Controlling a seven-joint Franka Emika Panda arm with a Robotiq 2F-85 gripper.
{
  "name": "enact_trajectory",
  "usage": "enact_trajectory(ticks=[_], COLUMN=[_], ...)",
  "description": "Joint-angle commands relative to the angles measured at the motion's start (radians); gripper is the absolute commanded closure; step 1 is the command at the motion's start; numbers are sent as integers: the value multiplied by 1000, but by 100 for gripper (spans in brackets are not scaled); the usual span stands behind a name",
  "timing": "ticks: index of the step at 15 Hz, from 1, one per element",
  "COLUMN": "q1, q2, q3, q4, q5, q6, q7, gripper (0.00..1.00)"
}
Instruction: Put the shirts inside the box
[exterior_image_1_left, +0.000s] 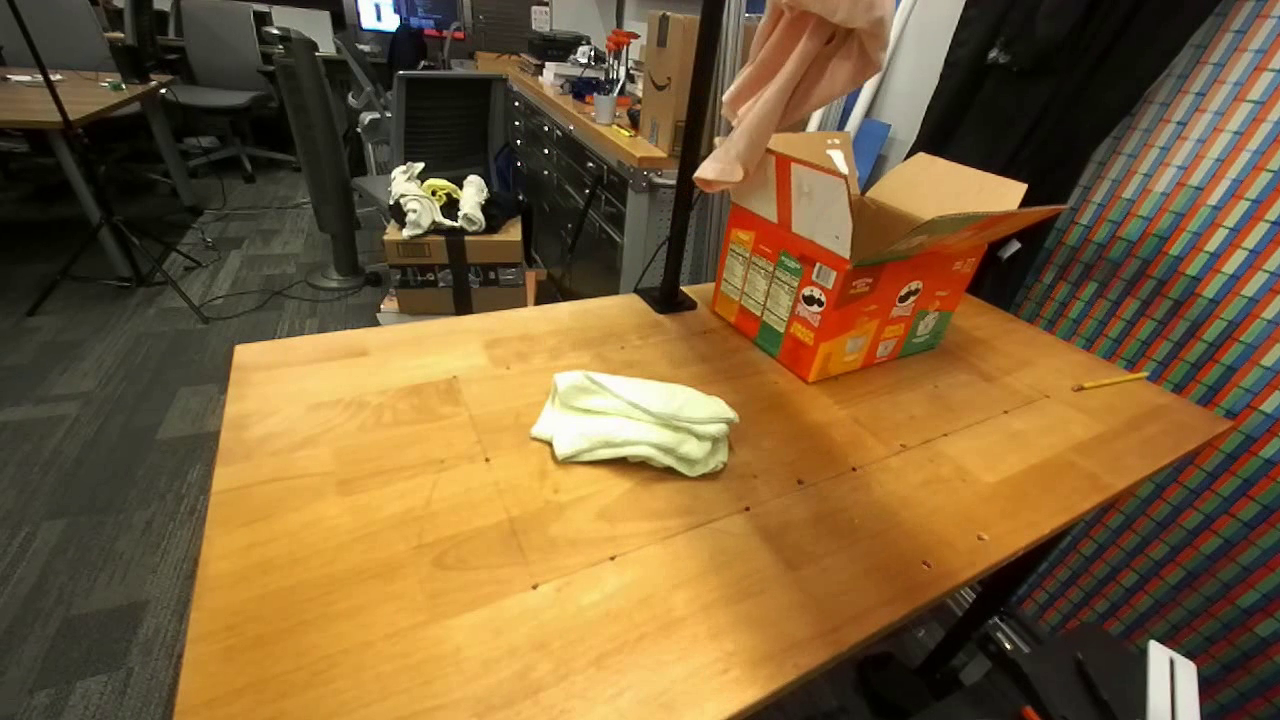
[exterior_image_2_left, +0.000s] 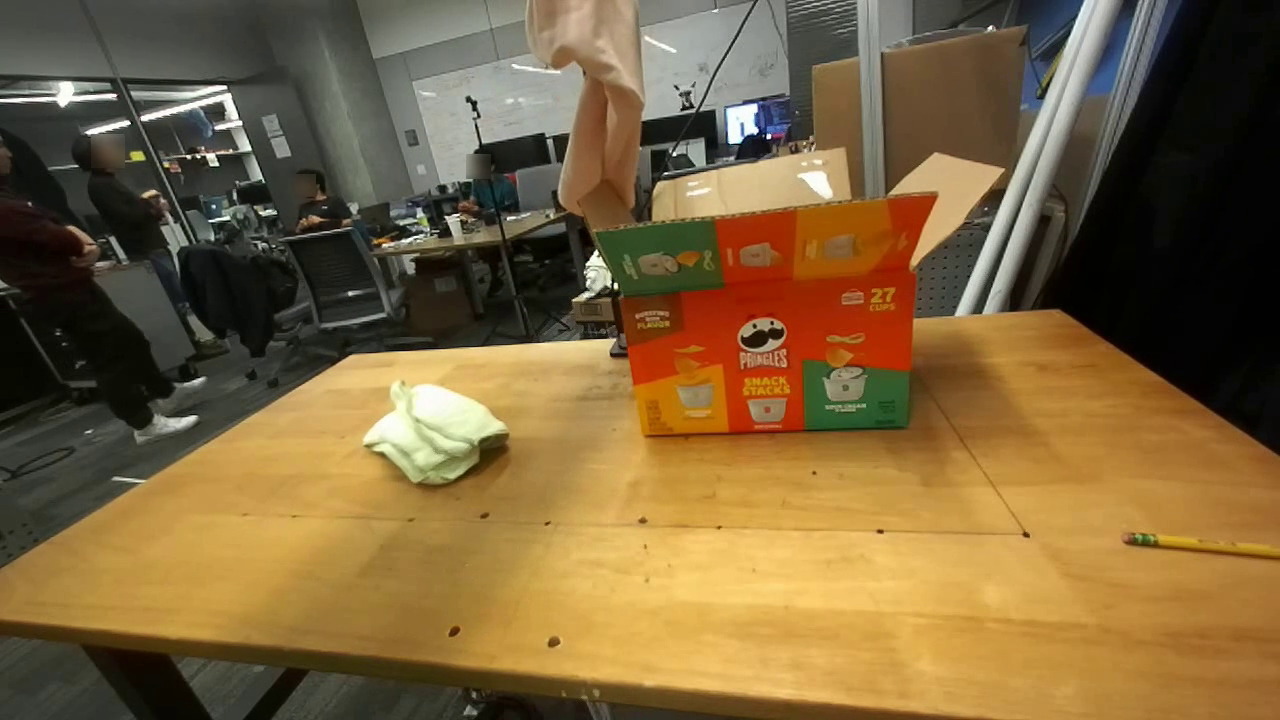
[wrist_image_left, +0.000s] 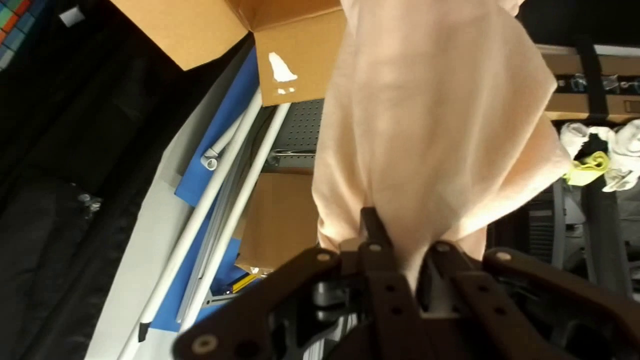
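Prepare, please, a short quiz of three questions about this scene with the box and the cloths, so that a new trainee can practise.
1. What does the gripper hold?
2. True or false: the box on the table is open at the top.
3. Where does the pale green cloth lie? A: in the gripper; B: on the table; C: inside the box.

Key: 1. the pink cloth; 2. true; 3. B.

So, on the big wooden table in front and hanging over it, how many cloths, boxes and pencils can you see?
Cloths: 2 (pale green cloth; pink cloth in the gripper)
Boxes: 1 (red Pringles box, its inside partly hidden)
Pencils: 1 (yellow pencil)
Total: 4
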Motion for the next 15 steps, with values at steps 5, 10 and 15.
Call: enact_trajectory(ticks=[5,10,15], q1=[-66,-52,-39], q2=[-57,-22,53], q3=[8,6,-17], q4=[-71,-188,-308], q5=[-20,8,43], q6=[-8,11,74], q7=[62,64,43], gripper=[97,97,97])
